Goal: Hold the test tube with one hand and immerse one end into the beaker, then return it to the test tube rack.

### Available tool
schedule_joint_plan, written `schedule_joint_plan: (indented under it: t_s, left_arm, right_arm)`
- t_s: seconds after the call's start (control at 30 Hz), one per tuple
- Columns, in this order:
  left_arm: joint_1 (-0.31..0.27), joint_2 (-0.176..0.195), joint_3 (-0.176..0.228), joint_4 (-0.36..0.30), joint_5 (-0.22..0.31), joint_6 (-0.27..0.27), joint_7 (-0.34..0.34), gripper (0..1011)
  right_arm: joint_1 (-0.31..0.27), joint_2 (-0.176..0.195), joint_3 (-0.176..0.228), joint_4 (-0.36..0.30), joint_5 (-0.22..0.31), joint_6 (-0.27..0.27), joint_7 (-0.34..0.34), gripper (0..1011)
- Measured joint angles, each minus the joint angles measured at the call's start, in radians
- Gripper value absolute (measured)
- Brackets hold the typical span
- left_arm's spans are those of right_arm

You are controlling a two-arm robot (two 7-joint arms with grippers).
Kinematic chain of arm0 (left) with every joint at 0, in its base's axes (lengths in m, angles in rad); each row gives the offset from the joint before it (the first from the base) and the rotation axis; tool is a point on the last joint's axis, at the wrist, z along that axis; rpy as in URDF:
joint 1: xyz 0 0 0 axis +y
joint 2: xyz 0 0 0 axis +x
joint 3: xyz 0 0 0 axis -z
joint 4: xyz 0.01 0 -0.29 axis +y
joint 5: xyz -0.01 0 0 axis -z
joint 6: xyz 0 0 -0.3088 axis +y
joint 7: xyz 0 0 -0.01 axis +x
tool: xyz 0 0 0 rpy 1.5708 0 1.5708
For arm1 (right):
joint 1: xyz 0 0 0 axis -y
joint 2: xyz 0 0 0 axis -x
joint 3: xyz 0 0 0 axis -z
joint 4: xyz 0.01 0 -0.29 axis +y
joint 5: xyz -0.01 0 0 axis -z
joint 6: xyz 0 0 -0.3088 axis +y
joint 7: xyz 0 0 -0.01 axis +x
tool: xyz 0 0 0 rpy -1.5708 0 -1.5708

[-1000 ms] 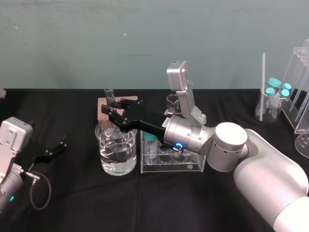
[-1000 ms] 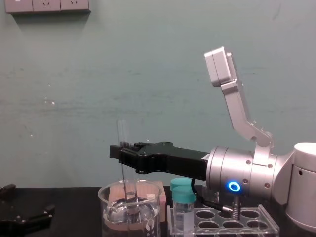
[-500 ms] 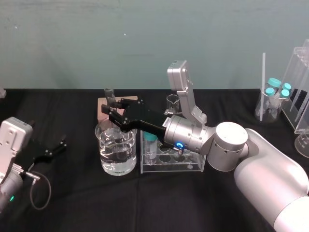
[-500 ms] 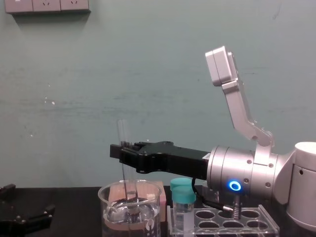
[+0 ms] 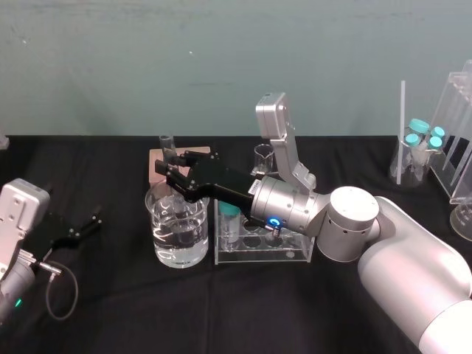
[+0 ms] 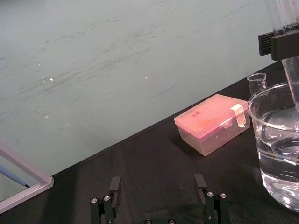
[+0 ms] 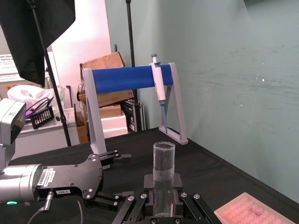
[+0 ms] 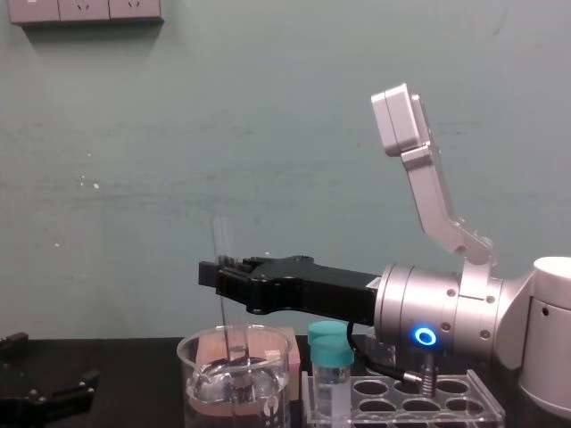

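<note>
My right gripper (image 5: pixel 175 168) is shut on the test tube (image 5: pixel 166 141), a thin clear glass tube held upright over the beaker (image 5: pixel 177 228). In the chest view the test tube (image 8: pixel 220 236) runs down past the right gripper (image 8: pixel 219 272) into the water of the beaker (image 8: pixel 234 379). The right wrist view shows the tube (image 7: pixel 163 177) clamped between the black fingers. Just right of the beaker stands the clear test tube rack (image 5: pixel 264 247). My left gripper (image 5: pixel 85 225) rests open on the table at the far left, with nothing between its fingers (image 6: pixel 114 186).
A teal-capped vial (image 8: pixel 332 357) stands in the rack's left end. A pink box (image 6: pixel 212 122) and a tiny beaker (image 6: pixel 258 84) lie behind the big beaker. Capped vials (image 5: pixel 424 136) and clear stands are at the far right. A pipette stand (image 7: pixel 135 77) is beyond the left arm.
</note>
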Motion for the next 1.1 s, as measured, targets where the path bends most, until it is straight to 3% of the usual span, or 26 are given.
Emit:
schedule_joint_plan:
  t_s: [1.1]
  left_arm:
    - [0.000,0.000,0.000,0.000,0.000,0.000,0.000,1000]
  right_arm:
    - [0.000,-0.001,-0.001,0.000,0.001,-0.001,0.000,230]
